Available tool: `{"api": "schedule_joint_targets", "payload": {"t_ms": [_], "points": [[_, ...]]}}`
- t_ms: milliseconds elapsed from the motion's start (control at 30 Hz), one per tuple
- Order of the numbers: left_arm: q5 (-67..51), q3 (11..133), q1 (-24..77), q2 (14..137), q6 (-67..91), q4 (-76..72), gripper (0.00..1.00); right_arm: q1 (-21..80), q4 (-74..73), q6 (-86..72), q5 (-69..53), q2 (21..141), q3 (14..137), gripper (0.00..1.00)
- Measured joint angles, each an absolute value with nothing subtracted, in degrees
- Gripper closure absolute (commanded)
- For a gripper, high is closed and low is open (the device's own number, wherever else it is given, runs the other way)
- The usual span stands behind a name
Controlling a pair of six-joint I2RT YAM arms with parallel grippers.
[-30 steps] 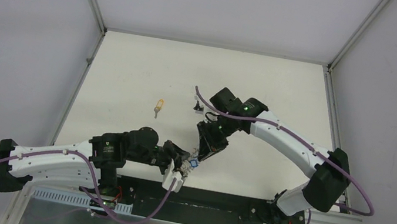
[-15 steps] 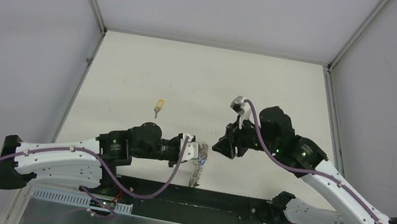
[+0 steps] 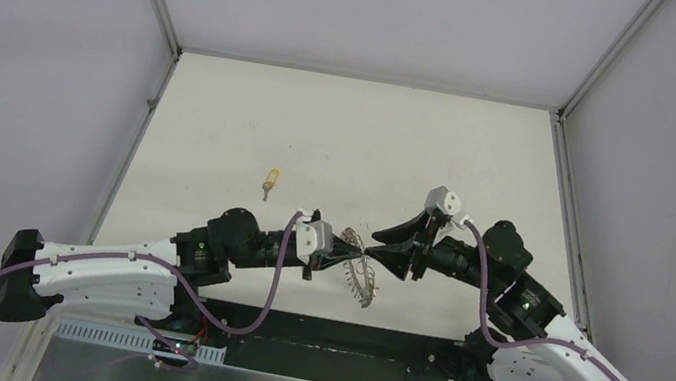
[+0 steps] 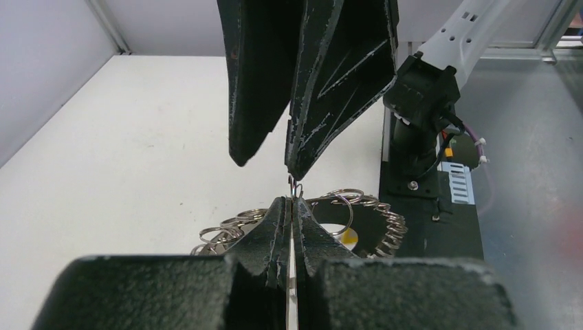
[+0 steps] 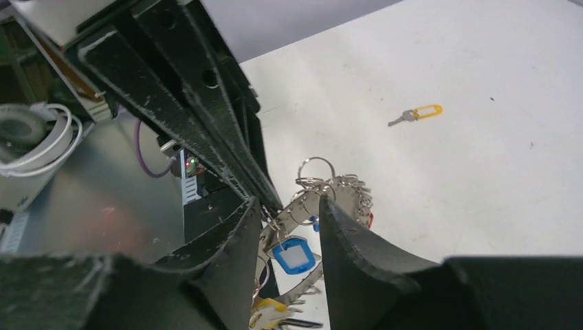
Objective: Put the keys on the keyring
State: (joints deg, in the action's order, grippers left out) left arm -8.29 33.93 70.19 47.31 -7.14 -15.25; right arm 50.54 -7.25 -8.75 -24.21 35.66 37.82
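The right gripper (image 3: 378,246) has swung in to face the left gripper (image 3: 343,248); it gapes open; the left pinches a loop of the keyring (image 3: 361,277), drooping near the table (image 3: 343,131) front; a blue key (image 5: 293,256) seems threaded; a yellow key (image 3: 269,181) lies well apart, unthreaded.

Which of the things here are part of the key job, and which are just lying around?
Job: keyring, pinched in the shut left claw; open right claw beside it; blue-tagged key hanging at the ring; loose yellow key.
Not the job: purple cables; black base rail.
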Motion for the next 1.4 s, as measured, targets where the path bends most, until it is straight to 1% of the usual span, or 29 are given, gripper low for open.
{"api": "schedule_joint_targets", "payload": {"t_ms": [100, 133, 267, 333, 533, 833, 867, 967, 1067, 1200, 1300, 1400], "points": [[-9.30, 33.32, 70.19, 47.35, -7.51, -16.95, 1.00, 50.50, -4.51, -7.11, -27.38, 35.55, 37.54, 0.64], [-9.58, 33.10, 70.19, 47.35, -7.57, -17.58, 1.00, 50.50, -3.81, -6.74, -28.18, 35.53, 37.36, 0.71], [-10.96, 32.84, 70.19, 47.35, -8.03, -18.76, 1.00, 50.48, -1.74, -4.51, -32.40, 35.46, 36.75, 0.66], [-11.35, 32.84, 70.19, 47.29, -8.25, -19.25, 1.00, 50.48, -1.48, -3.60, -34.28, 35.46, 36.60, 0.66], [-12.08, 32.84, 70.19, 45.69, -8.60, -19.33, 1.00, 50.50, -1.48, -0.99, -37.17, 33.93, 35.83, 0.70], [-12.71, 32.84, 70.19, 44.40, -8.60, -19.29, 1.00, 50.48, -1.39, 0.60, -38.46, 34.15, 35.31, 0.72], [-12.82, 32.84, 70.19, 44.40, -8.60, -19.31, 1.00, 50.48, -1.21, 0.58, -38.68, 34.68, 35.31, 0.73], [-13.34, 32.84, 70.17, 44.38, -8.60, -19.09, 1.00, 50.48, -0.64, 0.54, -39.48, 35.81, 35.31, 0.82], [-13.61, 32.84, 70.17, 44.23, -8.62, -18.72, 1.00, 50.37, -0.45, 0.58, -39.88, 36.40, 35.31, 0.85], [-13.80, 32.84, 70.17, 44.10, -8.60, -18.50, 1.00, 50.33, -0.23, 0.58, -39.94, 36.47, 35.31, 0.84], [-13.82, 32.84, 70.17, 44.10, -8.60, -18.46, 1.00, 50.33, -0.23, 0.56, -39.94, 36.45, 35.31, 0.76], [-13.82, 32.84, 70.17, 44.10, -8.58, -18.44, 1.00, 50.33, -0.10, 0.54, -39.94, 36.45, 35.33, 0.74]]}}
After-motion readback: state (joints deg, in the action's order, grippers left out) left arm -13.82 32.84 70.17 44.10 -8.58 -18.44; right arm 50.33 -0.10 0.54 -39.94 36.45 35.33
